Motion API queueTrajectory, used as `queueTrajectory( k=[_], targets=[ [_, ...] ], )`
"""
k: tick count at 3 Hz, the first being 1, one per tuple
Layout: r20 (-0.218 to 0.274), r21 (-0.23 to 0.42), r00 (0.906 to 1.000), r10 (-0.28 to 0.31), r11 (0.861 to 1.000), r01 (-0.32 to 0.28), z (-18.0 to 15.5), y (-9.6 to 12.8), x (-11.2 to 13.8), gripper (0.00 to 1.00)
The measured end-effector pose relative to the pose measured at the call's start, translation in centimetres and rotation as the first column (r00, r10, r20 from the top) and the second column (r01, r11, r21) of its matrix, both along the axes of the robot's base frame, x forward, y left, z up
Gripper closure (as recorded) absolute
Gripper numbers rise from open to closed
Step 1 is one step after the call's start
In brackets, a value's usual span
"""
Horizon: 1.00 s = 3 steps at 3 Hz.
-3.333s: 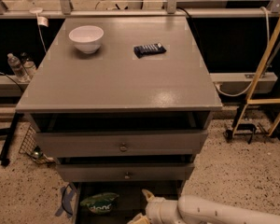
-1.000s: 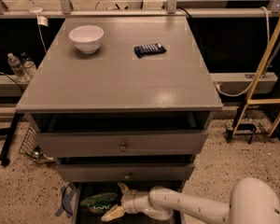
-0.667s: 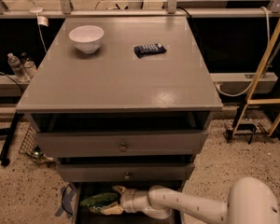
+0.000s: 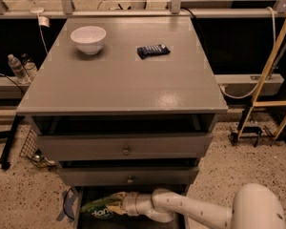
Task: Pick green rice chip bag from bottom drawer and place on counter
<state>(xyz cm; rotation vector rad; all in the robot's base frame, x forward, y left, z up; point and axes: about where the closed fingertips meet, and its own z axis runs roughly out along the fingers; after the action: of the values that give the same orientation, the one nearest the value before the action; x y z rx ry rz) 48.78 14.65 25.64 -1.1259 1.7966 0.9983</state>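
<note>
The green rice chip bag (image 4: pixel 96 209) lies in the left part of the open bottom drawer (image 4: pixel 133 221), under the two knobbed drawers. My gripper (image 4: pixel 113 202) reaches in from the right, low at the bag's right end and touching it. The white arm (image 4: pixel 190 210) runs back to the right. The grey counter (image 4: pixel 119 80) above holds a white bowl (image 4: pixel 88 38) and a small dark blue wrapped bar (image 4: pixel 153 50).
The middle drawer front (image 4: pixel 128 177) hangs just above the gripper. Water bottles (image 4: pixel 18 67) and a wire basket (image 4: pixel 31 147) stand to the cabinet's left. A yellow frame (image 4: pixel 271 70) stands at the right. A blue object (image 4: pixel 66 205) lies on the floor by the drawer.
My arm has swung left inside the bottom drawer, from the drawer's right side onto the bag. The bag stays in the drawer.
</note>
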Motion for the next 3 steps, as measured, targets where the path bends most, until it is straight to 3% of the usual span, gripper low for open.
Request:
queueTrajectory(
  k=[1,3],
  targets=[
    [-0.005,0.056,1.0,0.002,0.998,-0.002,1.0,-0.7,-0.4,1.0],
    [-0.001,0.17,0.9997,0.026,0.985,-0.025,4.0,-3.7,-1.8,1.0]
  ],
)
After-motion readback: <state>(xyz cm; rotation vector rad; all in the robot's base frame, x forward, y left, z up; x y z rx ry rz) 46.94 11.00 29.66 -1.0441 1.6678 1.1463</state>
